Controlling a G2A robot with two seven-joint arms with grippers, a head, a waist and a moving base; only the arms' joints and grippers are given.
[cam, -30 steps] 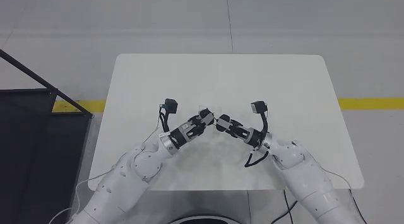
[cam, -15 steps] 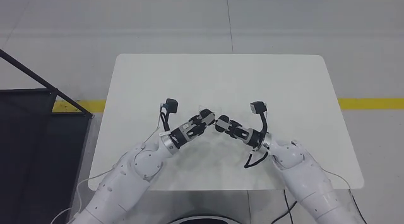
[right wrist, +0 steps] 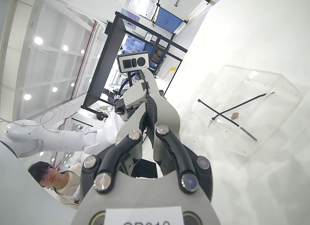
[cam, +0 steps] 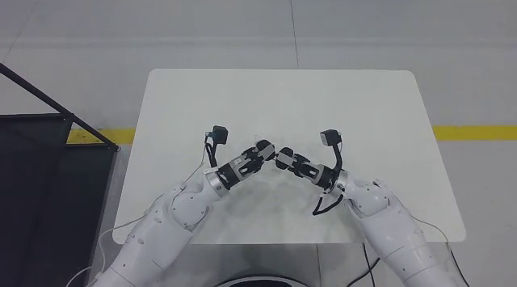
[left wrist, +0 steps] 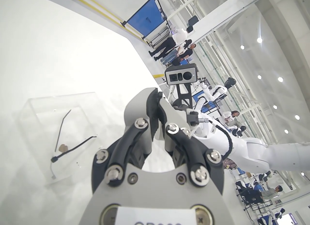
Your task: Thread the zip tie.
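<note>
Two black zip ties [left wrist: 72, 149] lie crossed inside a clear plastic tray [left wrist: 31, 105] on the white table. The right wrist view shows the same zip ties [right wrist: 227, 110] and tray [right wrist: 285, 83]. A small tan scrap [left wrist: 63, 148] rests beside them. My left gripper [left wrist: 155, 95] is shut, with nothing visible between its pads, and hovers off to one side of the tray. My right gripper [right wrist: 146, 85] is shut too, with no tie in it. In the top view the left gripper [cam: 264, 150] and right gripper [cam: 282, 157] nearly meet tip to tip at the table's middle front.
The white table [cam: 363, 109] stretches bare toward its far edge and both sides. A black frame [cam: 32, 93] and dark panel stand off the table's left side. Each wrist view shows the other arm's camera [left wrist: 180, 76] close ahead.
The right arm has not moved. The left gripper has just closed from slightly open; the right stays shut.
</note>
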